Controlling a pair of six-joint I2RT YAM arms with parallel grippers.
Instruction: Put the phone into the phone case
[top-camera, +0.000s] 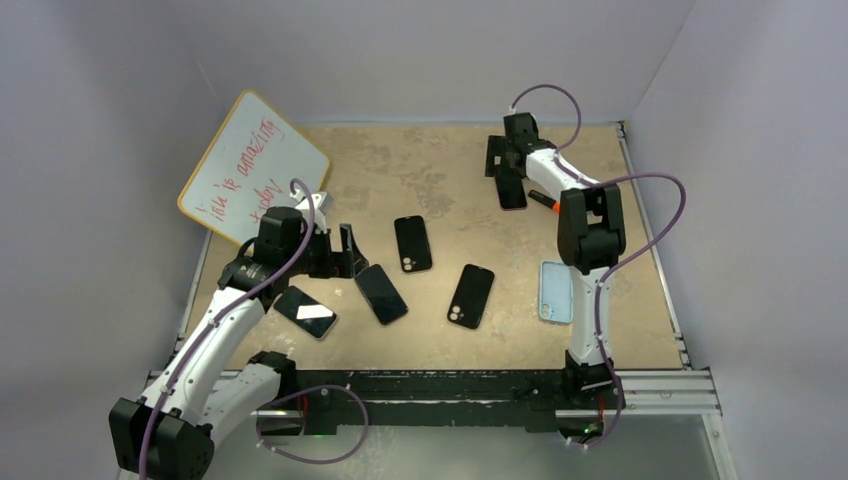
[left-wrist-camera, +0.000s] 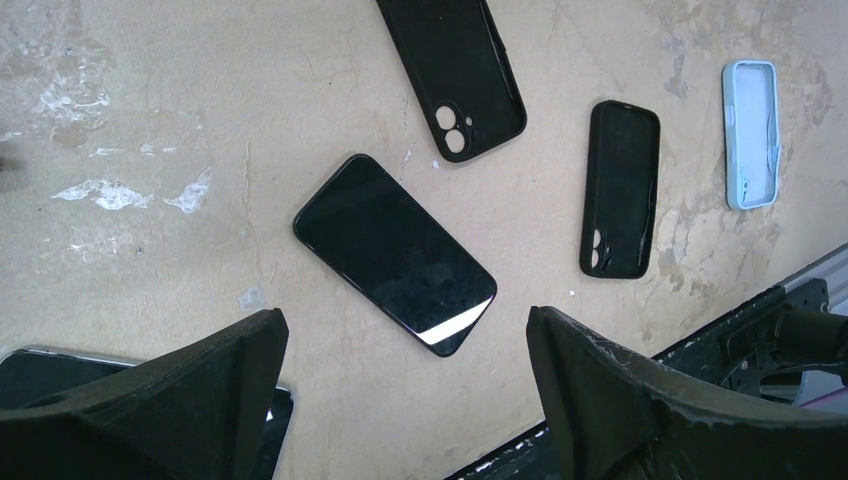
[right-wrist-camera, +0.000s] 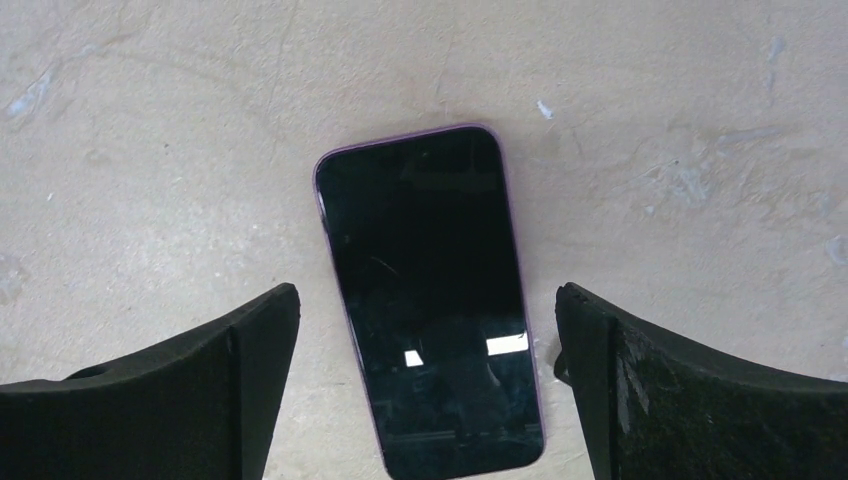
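Over the black phone (left-wrist-camera: 395, 255) and purple phone (right-wrist-camera: 430, 300), left gripper (left-wrist-camera: 400, 320) and right gripper (right-wrist-camera: 427, 295) are hanging open, empty. The cases (left-wrist-camera: 750, 133) are all lying empty.

3 phones (top-camera: 380, 293), 3 cases (top-camera: 412, 243) on table (top-camera: 450, 160)

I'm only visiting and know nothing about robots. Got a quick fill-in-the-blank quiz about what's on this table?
The rightmost case is light ____.
The phone under the right claw has a ____ edge.
The left claw is ____, holding nothing.
Writing on the whiteboard is ____.
Missing: blue; purple; open; red.
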